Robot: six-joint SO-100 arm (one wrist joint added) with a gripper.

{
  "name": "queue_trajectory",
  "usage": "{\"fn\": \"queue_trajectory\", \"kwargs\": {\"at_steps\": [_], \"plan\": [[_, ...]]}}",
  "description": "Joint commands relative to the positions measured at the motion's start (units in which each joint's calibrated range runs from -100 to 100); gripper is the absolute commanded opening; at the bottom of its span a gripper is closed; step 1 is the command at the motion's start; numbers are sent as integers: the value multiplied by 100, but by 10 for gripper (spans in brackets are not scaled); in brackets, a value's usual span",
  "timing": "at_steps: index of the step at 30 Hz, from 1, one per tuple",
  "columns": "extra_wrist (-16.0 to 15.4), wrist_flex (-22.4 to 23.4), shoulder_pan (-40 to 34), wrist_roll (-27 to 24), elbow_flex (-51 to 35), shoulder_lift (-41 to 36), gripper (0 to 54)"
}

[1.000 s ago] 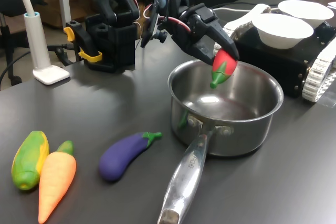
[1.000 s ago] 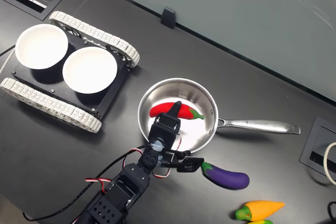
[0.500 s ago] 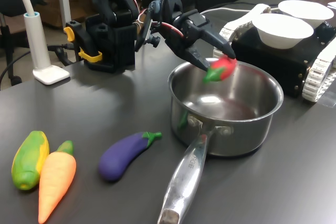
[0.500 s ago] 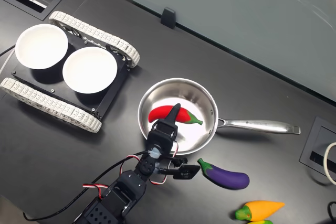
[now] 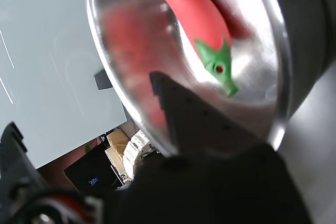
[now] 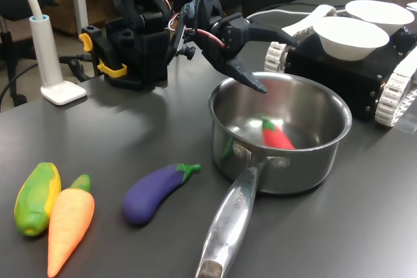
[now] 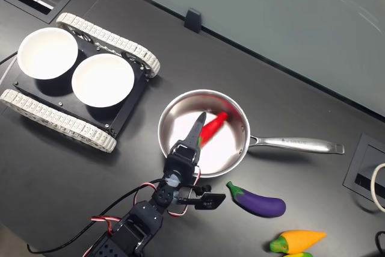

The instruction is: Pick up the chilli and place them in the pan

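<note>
The red chilli [image 6: 276,136] with its green stem cap lies loose inside the steel pan [image 6: 307,166], slightly blurred in the second exterior view [image 7: 212,127]. The wrist view shows the chilli [image 5: 188,8] resting on the pan's shiny floor [image 5: 257,30], beyond one black finger [image 5: 195,121]. My gripper [image 6: 273,58] hangs open over the pan's far rim, jaws spread wide with nothing between them. In the second exterior view the gripper [image 7: 195,133] reaches over the pan's rim [image 7: 240,112] from below.
The pan's long handle [image 6: 229,226] points toward the table's front. A purple eggplant [image 6: 154,191], an orange carrot [image 6: 68,222] and a yellow-green vegetable [image 6: 36,197] lie at the first exterior view's left. Two white bowls [image 6: 349,37] sit on a tracked black base. A white lamp foot [image 6: 62,90] stands far left.
The jaws have spread and let go of the chilli, which dropped from between them onto the pan's floor. The arm has drawn back a little from the pan.
</note>
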Motion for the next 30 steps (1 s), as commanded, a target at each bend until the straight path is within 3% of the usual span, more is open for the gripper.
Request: {"fn": "queue_trajectory", "kwargs": {"at_steps": [1,5,8,17,22,30], "plan": [[61,-54,4,-39,5,-525,442],[61,-62,-7,-54,160,-769,431],[61,-71,50,-83,251,-1014,392],[52,117,337,-337,169,-1621,104],[36,484,302,-337,-49,-1874,7],[-15,1251,188,-366,-422,-2271,2]]}}
